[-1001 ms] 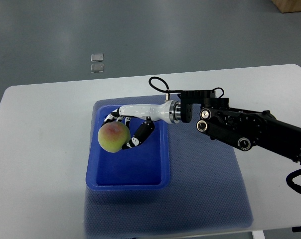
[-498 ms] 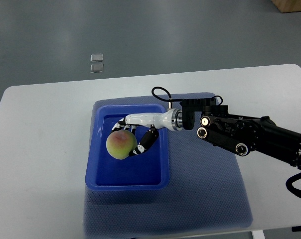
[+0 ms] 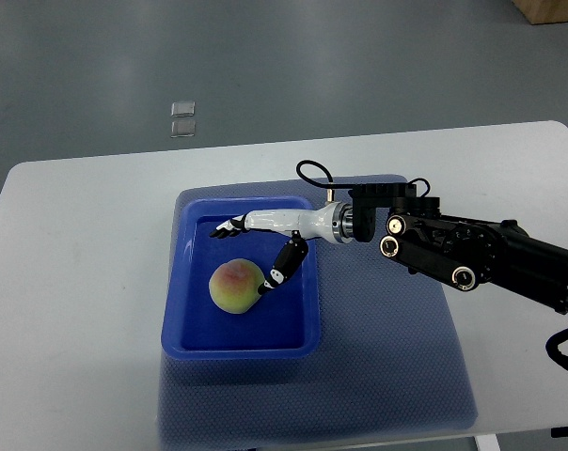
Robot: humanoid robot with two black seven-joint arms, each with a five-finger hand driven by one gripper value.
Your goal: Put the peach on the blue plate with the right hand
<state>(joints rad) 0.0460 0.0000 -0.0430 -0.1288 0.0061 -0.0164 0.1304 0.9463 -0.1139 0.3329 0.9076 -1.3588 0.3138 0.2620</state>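
Fingers (image 3: 229, 226) of the right hand (image 3: 265, 240) are spreading open above the blue plate (image 3: 182, 310), gripping nothing. One dark-tipped finger is pointing down at the right side of the peach (image 3: 235, 287) and looks to be touching it or sitting just beside it; which of the two cannot be told from this steep view. The other fingertips are reaching toward the far left part of the plate, apart from the fruit. The peach is lying inside the blue plate, on its floor near the middle, red blush facing up, and nothing else is sitting in that plate. The plate is resting on a blue mat (image 3: 397, 357) spread over the white table (image 3: 77, 282). The right arm (image 3: 472, 258) is stretching in from the right edge, across the mat.
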